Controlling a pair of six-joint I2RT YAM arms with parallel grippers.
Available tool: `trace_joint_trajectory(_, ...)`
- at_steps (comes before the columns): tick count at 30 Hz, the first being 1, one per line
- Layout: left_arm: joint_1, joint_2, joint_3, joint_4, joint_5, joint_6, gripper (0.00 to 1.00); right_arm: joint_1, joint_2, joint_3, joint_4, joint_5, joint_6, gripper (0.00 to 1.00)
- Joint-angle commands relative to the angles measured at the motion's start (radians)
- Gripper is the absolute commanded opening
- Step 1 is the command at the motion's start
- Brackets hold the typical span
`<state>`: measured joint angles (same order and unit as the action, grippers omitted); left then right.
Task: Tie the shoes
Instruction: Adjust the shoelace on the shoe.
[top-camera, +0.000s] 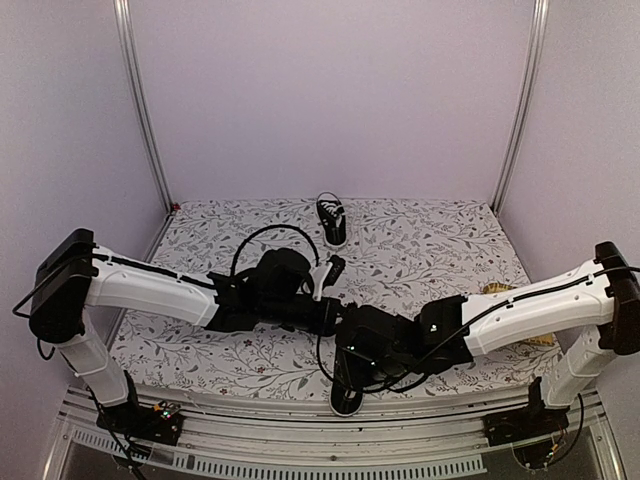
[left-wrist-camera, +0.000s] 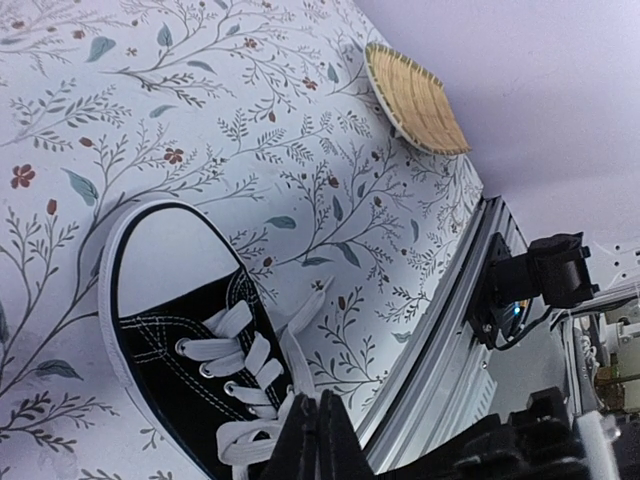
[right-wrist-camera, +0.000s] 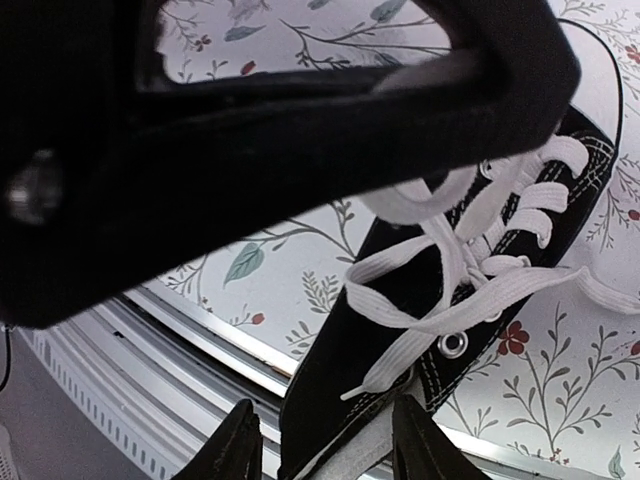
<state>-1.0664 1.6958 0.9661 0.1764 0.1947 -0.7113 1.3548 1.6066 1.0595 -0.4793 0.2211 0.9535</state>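
Pointing toe toward far side, near shoe (left-wrist-camera: 170, 345), long axis near-to-far

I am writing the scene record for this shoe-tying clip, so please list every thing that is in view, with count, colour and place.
far shoe: 1, black with white laces, far middle of the cloth
near shoe: 1, black with white laces and toe cap, near edge, under the hands
tray: 1, tan woven, right side
cloth: 1, white with leaf print, over the table
posts: 2, silver, back corners
left arm: 1, white and black, near left
right arm: 1, white and black, near right
left hand: 1, black, shut, at the near shoe's laces
right hand: 1, black, open, fingers either side of the near shoe
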Motion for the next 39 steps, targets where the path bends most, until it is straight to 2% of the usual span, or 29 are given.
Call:
trace_joint_trajectory(1, -0.008, 0.006, 0.007, 0.031, 0.002, -0.002, 0.0, 0.006, 0.059, 0.034, -0.091, 0.065, 0.062, 0.44)
trace_joint_trajectory(9, -0.009, 0.005, 0.005, 0.036, 0.008, 0.003, 0.0, 0.015, 0.15, 0.089, -0.186, 0.162, 0.107, 0.43)
trace_joint_trajectory(14, -0.009, 0.003, 0.005, 0.031, 0.01, 0.006, 0.0, 0.015, 0.194, 0.113, -0.221, 0.215, 0.113, 0.31)
trace_joint_trajectory(21, -0.007, 0.003, 0.006, 0.031, 0.008, 0.007, 0.0, 0.014, 0.208, 0.115, -0.213, 0.237, 0.124, 0.2)
trace_joint_trajectory(23, -0.008, 0.004, 0.006, 0.031, 0.01, 0.007, 0.0, 0.014, 0.194, 0.115, -0.211, 0.24, 0.122, 0.1)
trace_joint_trajectory(25, -0.008, 0.006, 0.007, 0.031, 0.009, 0.006, 0.0, 0.015, 0.172, 0.112, -0.203, 0.232, 0.112, 0.04)
trace_joint_trajectory(39, -0.008, 0.006, -0.001, 0.032, 0.009, 0.003, 0.0, 0.014, -0.02, 0.027, -0.078, 0.006, 0.014, 0.03)
